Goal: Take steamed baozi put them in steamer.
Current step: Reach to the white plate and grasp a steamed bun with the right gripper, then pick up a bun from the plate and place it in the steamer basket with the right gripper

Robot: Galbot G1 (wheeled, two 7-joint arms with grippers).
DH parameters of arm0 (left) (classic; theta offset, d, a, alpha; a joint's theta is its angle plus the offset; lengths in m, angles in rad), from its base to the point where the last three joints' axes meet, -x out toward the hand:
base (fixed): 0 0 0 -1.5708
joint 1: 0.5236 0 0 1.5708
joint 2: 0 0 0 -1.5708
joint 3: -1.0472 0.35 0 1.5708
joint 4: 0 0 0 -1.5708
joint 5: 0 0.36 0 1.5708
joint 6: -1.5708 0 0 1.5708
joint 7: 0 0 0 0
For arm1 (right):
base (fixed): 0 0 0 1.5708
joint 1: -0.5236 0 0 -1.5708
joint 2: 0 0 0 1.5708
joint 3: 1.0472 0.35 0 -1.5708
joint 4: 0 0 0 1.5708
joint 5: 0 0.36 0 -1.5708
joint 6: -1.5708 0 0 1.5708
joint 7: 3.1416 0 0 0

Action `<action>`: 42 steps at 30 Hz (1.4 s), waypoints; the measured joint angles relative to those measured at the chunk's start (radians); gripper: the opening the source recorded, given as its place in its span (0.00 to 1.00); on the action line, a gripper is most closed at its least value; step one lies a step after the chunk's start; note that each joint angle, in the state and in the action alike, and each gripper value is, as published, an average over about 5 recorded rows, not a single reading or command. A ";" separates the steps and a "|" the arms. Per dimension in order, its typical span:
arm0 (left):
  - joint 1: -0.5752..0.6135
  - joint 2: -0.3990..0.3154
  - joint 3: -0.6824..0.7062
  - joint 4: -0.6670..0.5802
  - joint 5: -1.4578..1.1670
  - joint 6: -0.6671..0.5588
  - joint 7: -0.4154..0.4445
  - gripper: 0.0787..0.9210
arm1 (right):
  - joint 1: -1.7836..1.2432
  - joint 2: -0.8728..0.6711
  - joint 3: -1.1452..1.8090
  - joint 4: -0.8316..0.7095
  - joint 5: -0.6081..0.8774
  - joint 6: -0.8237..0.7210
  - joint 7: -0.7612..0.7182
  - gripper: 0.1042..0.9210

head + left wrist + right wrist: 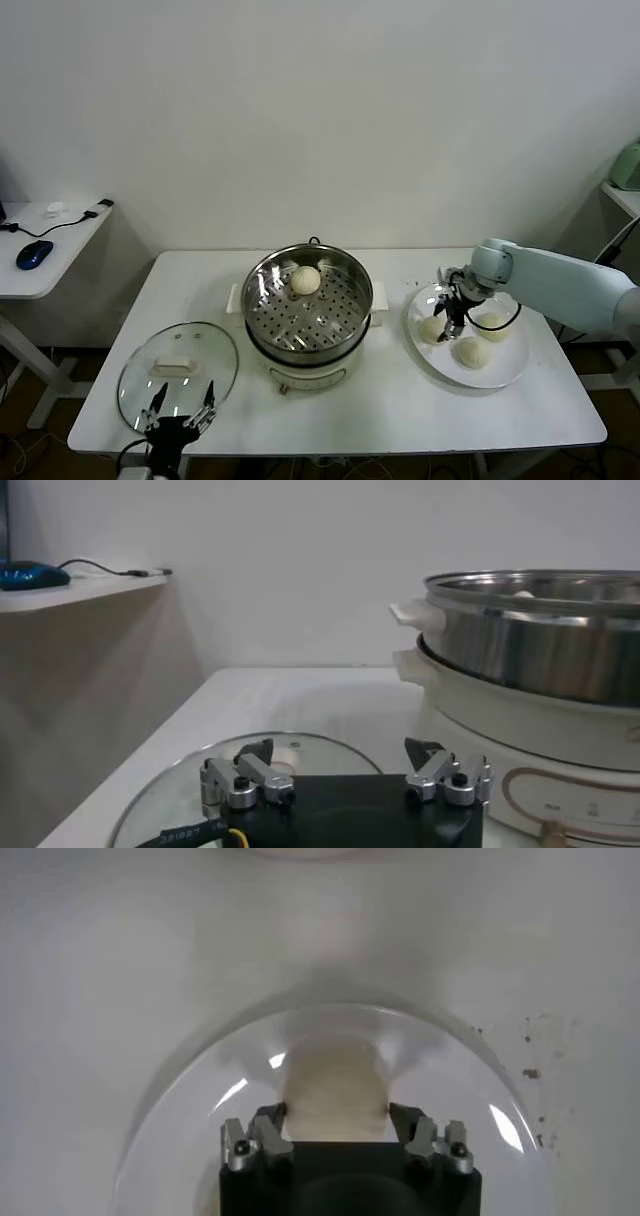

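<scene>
The steamer stands mid-table with one baozi on its perforated tray. Three more baozi lie on the white plate to its right: one at the plate's left, one at the back, one at the front. My right gripper is down on the left one. In the right wrist view its fingers are closing on both sides of that baozi. My left gripper is parked open and empty at the table's front left.
The glass lid lies flat at the front left under my left gripper, and shows in the left wrist view beside the steamer. A side table with a blue mouse stands at the far left.
</scene>
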 measured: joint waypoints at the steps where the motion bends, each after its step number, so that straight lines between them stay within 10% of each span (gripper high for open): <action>1: 0.001 -0.001 0.001 -0.002 0.001 0.000 0.000 0.88 | 0.004 -0.002 0.000 0.003 0.002 0.000 -0.003 0.70; 22: -0.008 -0.001 0.020 -0.031 -0.003 0.011 -0.001 0.88 | 0.594 0.055 -0.232 0.241 0.319 -0.012 -0.117 0.68; 42: -0.023 0.014 0.014 -0.039 -0.017 0.018 -0.001 0.88 | 0.515 0.417 -0.153 0.314 0.542 -0.176 0.128 0.68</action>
